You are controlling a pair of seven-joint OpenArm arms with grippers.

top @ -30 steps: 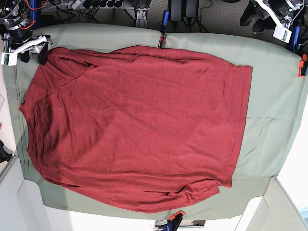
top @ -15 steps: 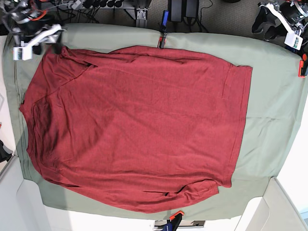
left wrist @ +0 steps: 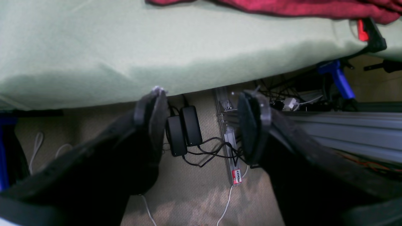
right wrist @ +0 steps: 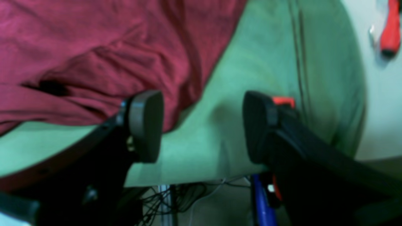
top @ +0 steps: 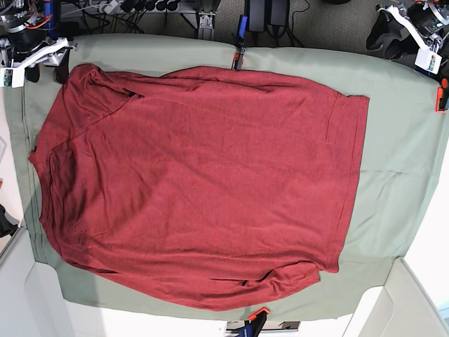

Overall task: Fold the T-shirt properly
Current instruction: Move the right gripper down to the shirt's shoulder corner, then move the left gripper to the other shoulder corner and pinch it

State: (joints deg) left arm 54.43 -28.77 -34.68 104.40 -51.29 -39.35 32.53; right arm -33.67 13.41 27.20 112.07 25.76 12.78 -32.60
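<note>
While the T-shirt (top: 196, 182) lay spread flat on the green cover (top: 393, 161) of the counter, both arms waited at the far corners, one at each end. The right gripper (right wrist: 202, 125) hung over the cover's edge just beside the bunched red cloth at the shirt's corner, its fingers (right wrist: 146, 125) spread wide with nothing between them. The left gripper (left wrist: 201, 125) was off the counter's edge, above the floor, well apart from the shirt; its fingers (left wrist: 251, 125) were likewise spread and empty. Black power bricks (left wrist: 183, 133) and cables lay on the carpet beneath it. A red-handled clamp (top: 441, 95) gripped the cover at the left arm's end, another (top: 256, 314) at the near edge, and a blue one (top: 240, 43) at the far edge touching the shirt's side.
</note>
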